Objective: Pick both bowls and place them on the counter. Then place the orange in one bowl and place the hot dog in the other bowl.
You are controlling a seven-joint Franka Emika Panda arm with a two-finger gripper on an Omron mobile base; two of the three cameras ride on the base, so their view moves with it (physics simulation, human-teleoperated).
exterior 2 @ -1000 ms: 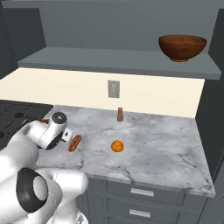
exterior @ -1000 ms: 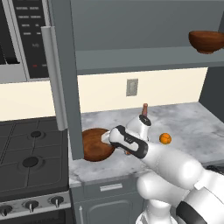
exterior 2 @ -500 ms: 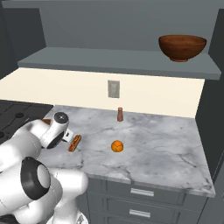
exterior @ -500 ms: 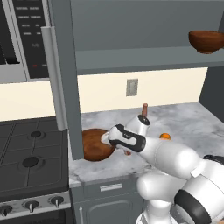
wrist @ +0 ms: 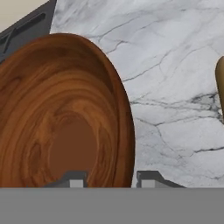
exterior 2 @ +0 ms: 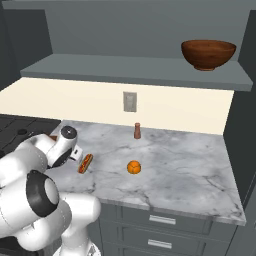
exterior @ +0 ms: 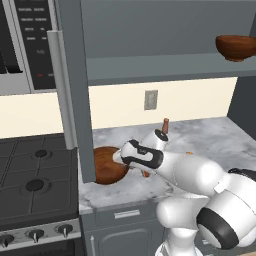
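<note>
Grey cabinets and a veined marble counter [exterior 2: 180, 165] frame a rendered kitchen, with a black stovetop [exterior: 30, 180] at the left end and a grey shelf [exterior 2: 150, 70] running above the cream back wall. One reddish-brown bowl [exterior: 109, 165] sits on the counter just beside the stove, leaning on its side toward the arm rather than resting flat. The gripper [wrist: 109, 179] is at this bowl: in the hand view one finger tip [wrist: 74, 180] stands inside the rim and the other outside it, so the widely spread fingers straddle the bowl's wall, not pinching it. The second bowl [exterior 2: 208, 54] stands upright on the shelf, far to the right. On the marble, the hot dog [exterior 2: 85, 163] lies just beside the robot's wrist, and the orange [exterior 2: 133, 167] rests near it to the right, apart from both bowls. A small brown shaker [exterior 2: 137, 131] stands upright toward the back wall below a wall outlet [exterior 2: 129, 101]. Microwave controls [exterior: 35, 40] show at the upper left of the left base view.
</note>
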